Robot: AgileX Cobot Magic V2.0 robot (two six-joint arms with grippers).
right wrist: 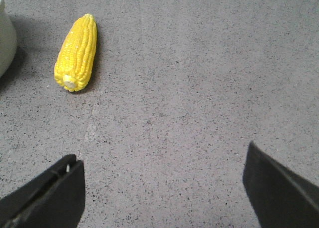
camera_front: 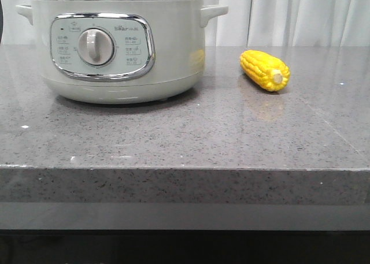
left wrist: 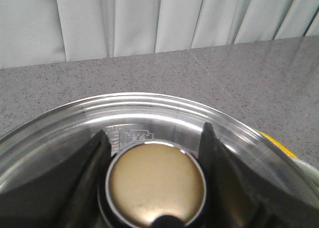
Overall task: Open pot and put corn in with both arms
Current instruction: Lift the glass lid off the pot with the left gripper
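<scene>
In the left wrist view the left gripper [left wrist: 155, 180] has its two dark fingers [left wrist: 92, 160] standing either side of the round brass-coloured knob [left wrist: 156, 185] at the lower middle of the frame, close against its rim, though whether they actually press it I cannot tell; the knob sits at the centre of the glass lid [left wrist: 149, 108], whose curved rim arcs across the middle of the picture; beyond it lies the grey speckled counter [left wrist: 239, 73] and a pale curtain [left wrist: 149, 18] along the top; a sliver of yellow shows at the right edge.

In the right wrist view the right gripper [right wrist: 164, 188] has its fingers spread wide, one at the lower left corner and one at the lower right, with nothing between them but bare counter; the corn [right wrist: 77, 53] lies well apart from them at the upper left, its stub end toward the lower part of the frame.

In the front view the pot [camera_front: 115, 44] fills the upper left, lid on, dial [camera_front: 94, 47] facing the camera; the corn [camera_front: 264, 70] lies on the counter right of centre, near the pot but not touching it.
</scene>
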